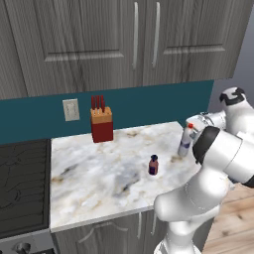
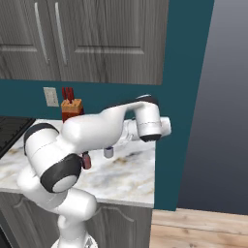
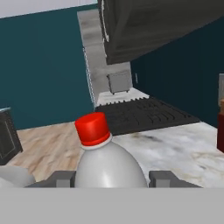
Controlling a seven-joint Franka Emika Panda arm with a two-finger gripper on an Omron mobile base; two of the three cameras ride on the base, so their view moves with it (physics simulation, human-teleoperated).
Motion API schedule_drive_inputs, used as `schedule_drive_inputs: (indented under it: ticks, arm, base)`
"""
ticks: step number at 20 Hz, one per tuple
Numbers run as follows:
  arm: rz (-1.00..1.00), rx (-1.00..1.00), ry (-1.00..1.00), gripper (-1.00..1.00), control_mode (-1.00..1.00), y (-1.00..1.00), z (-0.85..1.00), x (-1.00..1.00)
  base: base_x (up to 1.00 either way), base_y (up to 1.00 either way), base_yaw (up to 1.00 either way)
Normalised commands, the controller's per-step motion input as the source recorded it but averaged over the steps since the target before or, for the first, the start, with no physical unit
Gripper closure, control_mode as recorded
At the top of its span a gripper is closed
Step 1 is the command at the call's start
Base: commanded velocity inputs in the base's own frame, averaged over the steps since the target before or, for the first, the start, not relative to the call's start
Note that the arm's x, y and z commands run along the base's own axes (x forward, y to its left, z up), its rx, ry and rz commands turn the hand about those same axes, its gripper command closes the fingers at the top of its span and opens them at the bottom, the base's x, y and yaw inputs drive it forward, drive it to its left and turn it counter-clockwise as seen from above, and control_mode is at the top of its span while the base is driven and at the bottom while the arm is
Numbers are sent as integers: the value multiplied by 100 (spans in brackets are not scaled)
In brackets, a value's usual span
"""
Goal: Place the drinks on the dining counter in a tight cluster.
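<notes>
bottles: 2 | clear bottle (image 1: pixel 185 143) in tool (image 3: pixel 114 178), clamped | maroon bottle (image 1: pixel 153 164) free | knife block (image 1: pixel 101 124): 1

My arm reaches forward with the elbow bent and the wrist level, and my end effector (image 3: pixel 112 178) has its fingers closed on the clear bottle (image 3: pixel 109 164).

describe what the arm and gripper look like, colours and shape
The arm is glossy white, built of rounded, bulbous segments with dark grey to black bands at the joints. The gripper has two small, blocky dark grey finger tips. No cables or markings are visible.
</notes>
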Motion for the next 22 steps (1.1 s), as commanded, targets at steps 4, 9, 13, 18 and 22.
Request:
schedule_drive_inputs:
  ticks: [4,9,13,18,22]
  arm:
    - [0,0,-5,100,-100,0,19,-42]
    - [0,0,0,100,-100,0,3,-2]
    - [0,0,0,100,-100,0,0,0]
    - [0,0,0,100,100,0,0,0]
    - [0,0,0,100,100,0,0,0]
  base:
    - [0,0,0]
    - [0,0,0]
    - [0,0,0]
    - [-14,-1,0]
    - [-93,-11,0]
